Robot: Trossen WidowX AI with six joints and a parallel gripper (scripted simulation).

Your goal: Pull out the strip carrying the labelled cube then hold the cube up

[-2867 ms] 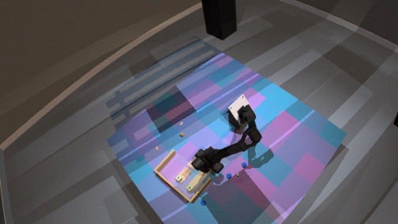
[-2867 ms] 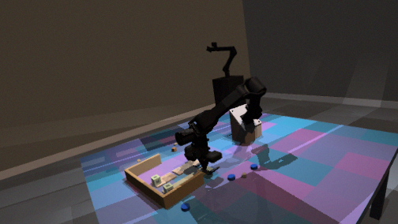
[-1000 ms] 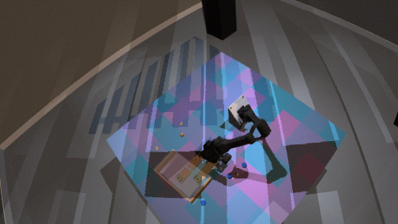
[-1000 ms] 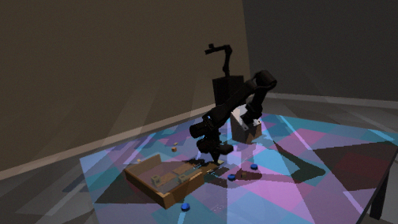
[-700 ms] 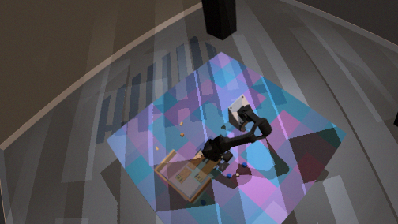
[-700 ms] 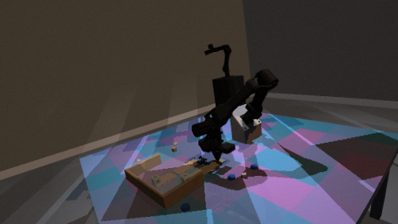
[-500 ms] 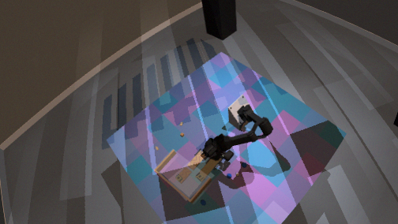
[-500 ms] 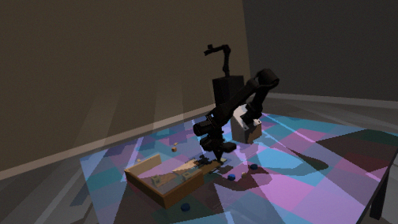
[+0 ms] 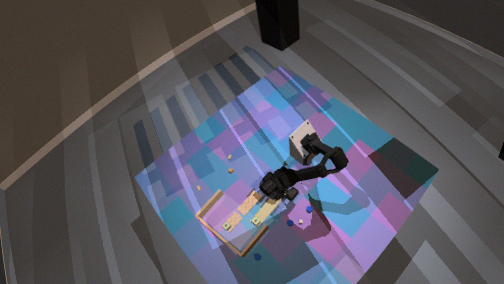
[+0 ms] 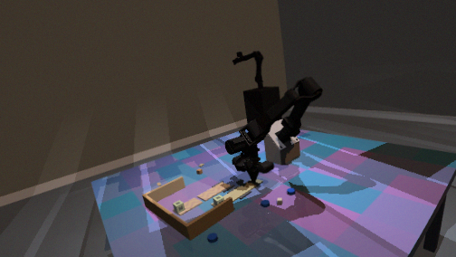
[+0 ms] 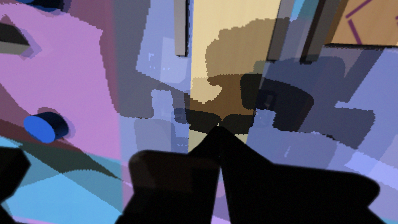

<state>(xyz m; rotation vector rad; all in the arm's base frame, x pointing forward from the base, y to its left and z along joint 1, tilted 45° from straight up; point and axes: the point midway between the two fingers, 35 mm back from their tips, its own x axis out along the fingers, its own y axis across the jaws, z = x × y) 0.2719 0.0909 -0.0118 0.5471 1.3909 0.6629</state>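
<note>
A plain pale-yellow strip (image 9: 267, 211) (image 10: 239, 195) (image 11: 230, 10) lies flat in one piece, with a labelled cube (image 9: 256, 220) (image 10: 218, 199) on its far end. Beside it a zigzag-patterned strip lies in two parts with a gap between them: a near part (image 9: 248, 203) (image 10: 213, 192) (image 11: 380, 25) and a far part (image 9: 234, 218) (image 10: 190, 205). Another labelled cube (image 9: 226, 226) (image 10: 179, 206) is at the far part's end. My gripper (image 10: 254, 182) (image 11: 218, 130) is shut and empty, pointing down over the plain strip's near end. Whether its tips touch the strip is unclear.
A wooden tray wall (image 9: 219, 236) (image 10: 210, 218) surrounds the cubes on three sides. Thin dark rails (image 11: 181, 30) flank the strips. Blue discs (image 9: 290, 223) (image 10: 265, 203) (image 11: 40, 127) and a small pale block (image 9: 301, 221) (image 10: 280, 201) lie beside the strips. Small orange blocks (image 9: 230, 171) (image 10: 199, 171) lie on the other side.
</note>
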